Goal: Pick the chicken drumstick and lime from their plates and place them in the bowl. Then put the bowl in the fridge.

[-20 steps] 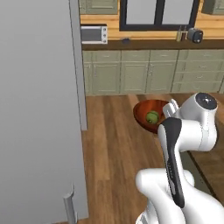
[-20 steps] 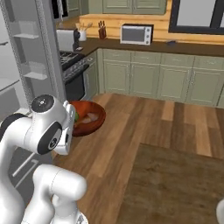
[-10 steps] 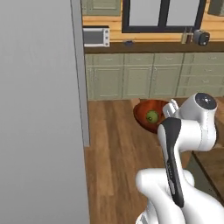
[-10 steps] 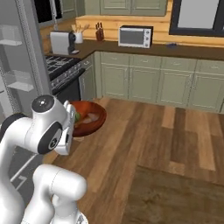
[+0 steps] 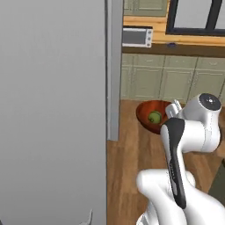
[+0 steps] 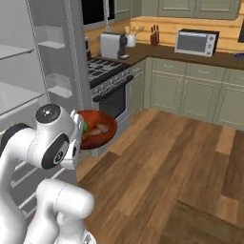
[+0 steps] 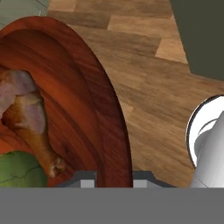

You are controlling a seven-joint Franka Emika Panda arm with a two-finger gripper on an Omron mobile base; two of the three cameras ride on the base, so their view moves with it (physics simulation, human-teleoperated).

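Gripper (image 7: 113,175) clamped on bowl (image 7: 94,109) rim, held above wood floor (image 7: 148,87); drumstick (image 7: 30,127) and lime (image 7: 19,170) inside, fridge (image 5: 52,110) alongside.

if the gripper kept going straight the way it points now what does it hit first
The gripper is shut on the bowl rim, so the bowl itself comes first; beyond it, probably the wooden floor, though depth is unclear.

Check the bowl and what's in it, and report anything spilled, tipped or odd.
Nothing stands out. The bowl is held by its rim in the gripper, above the wooden floor. The drumstick and lime both sit inside it; nothing has spilled.
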